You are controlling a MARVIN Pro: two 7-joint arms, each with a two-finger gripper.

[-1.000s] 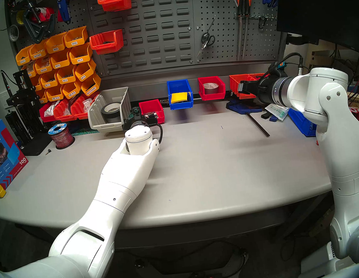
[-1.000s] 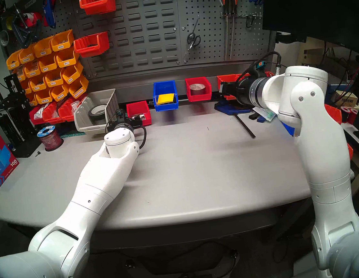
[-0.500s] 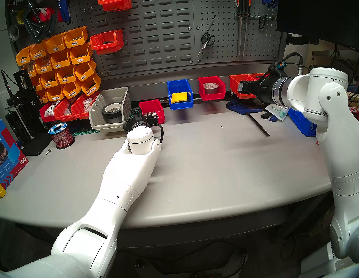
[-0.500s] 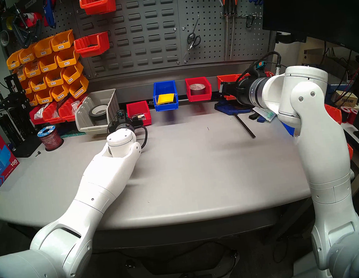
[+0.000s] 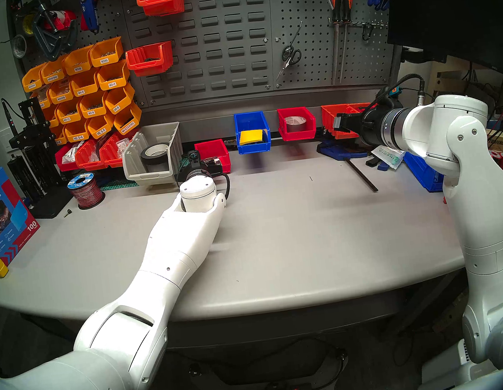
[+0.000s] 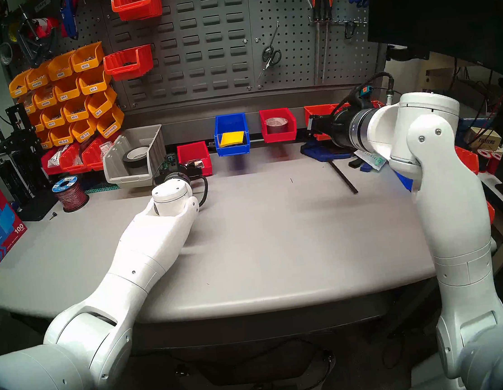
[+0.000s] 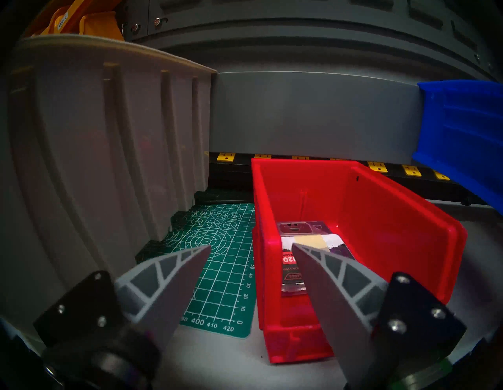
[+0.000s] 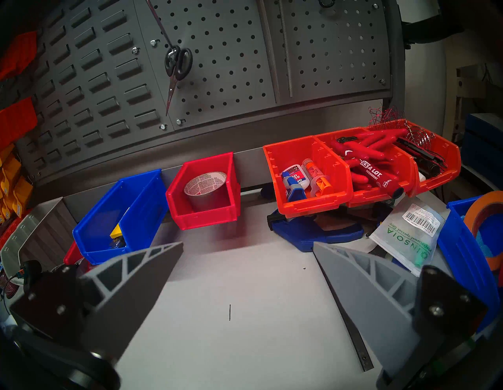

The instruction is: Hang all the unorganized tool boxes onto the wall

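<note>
Since a second ago the left arm has crept a bit farther in toward the back of the table (image 5: 282, 249), and the left end effector (image 7: 251, 250) has narrowed its gap. It's straddling the left wall of the red bin (image 7: 353, 231) now, one finger (image 7: 174, 275) outside over the green cutting mat (image 7: 223, 272), the other inside above the card packet (image 7: 307, 245). Not clamped yet though, nothing held. Looks to me like a wall pinch is about to happen, so this bin is next to go up.

That red bin sits on the table at the foot of the wall (image 5: 224, 35), just right of the big grey bin (image 7: 109, 136). Blue bin (image 5: 252, 131) and second red bin (image 5: 296, 122) already seem to hang on the low strip farther right.

Room-wise: grey bin crowds the left side, so lifting straight up looks safest. Plenty of free louvre slots above. Right end effector (image 8: 247, 250) is wide open, hovering with nothing in it at the far right.
</note>
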